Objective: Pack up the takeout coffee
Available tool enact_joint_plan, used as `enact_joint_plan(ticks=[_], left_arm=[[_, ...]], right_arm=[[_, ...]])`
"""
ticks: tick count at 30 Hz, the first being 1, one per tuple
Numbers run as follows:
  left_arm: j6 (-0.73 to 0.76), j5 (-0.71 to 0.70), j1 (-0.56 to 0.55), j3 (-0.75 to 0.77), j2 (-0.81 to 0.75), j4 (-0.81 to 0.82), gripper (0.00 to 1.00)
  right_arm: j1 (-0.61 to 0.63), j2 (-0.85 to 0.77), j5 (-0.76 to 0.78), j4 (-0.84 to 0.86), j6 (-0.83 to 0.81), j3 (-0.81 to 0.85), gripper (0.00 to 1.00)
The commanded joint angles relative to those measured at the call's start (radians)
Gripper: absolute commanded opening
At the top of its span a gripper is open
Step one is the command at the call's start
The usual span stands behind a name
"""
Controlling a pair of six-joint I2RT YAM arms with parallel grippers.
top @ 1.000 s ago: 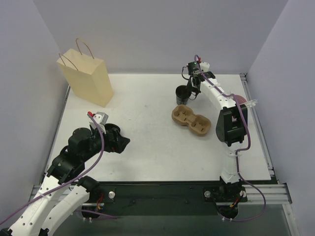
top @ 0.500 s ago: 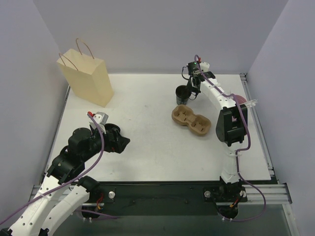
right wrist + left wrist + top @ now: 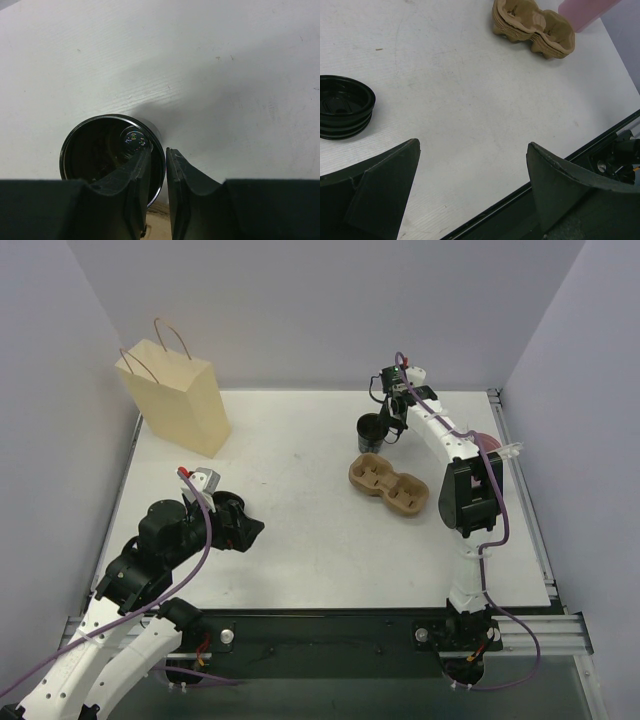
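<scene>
Right wrist view: right gripper (image 3: 158, 154) pinches the wall of the black cup (image 3: 95, 150), one finger inside the rim and one outside, with the cup just right of the table's (image 3: 300, 540) centre, just behind the cardboard carrier (image 3: 388, 485). Left gripper (image 3: 472, 150) hangs spread wide and empty near the black lids (image 3: 342, 107). Judgement: a one-wall pinch lets the cup swing, so move slowly, keep it upright, and lower it squarely into a carrier well.
</scene>
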Motion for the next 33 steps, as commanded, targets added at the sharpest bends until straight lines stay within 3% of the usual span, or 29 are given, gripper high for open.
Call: enact_joint_plan(ticks=[1, 10, 20, 29, 33], left_arm=[[-0.009, 0.001, -0.004, 0.001, -0.005, 0.046, 0.97], [-0.009, 0.000, -0.004, 0.001, -0.006, 0.046, 0.97], [-0.009, 0.000, -0.004, 0.001, -0.006, 0.046, 0.97], [-0.009, 0.000, -0.004, 0.001, -0.006, 0.046, 0.97], [-0.009, 0.001, -0.004, 0.001, -0.005, 0.047, 0.97]], right_arm=[[-0.006, -0.016, 0.006, -0.033, 0.013, -0.016, 0.21], [-0.005, -0.015, 0.008, -0.036, 0.012, -0.013, 0.20], [-0.006, -0.006, -0.012, -0.033, 0.004, -0.002, 0.09], [-0.008, -0.006, -0.029, -0.032, 0.012, 0.000, 0.14], [-0.008, -0.009, -0.047, -0.029, 0.010, 0.006, 0.06]])
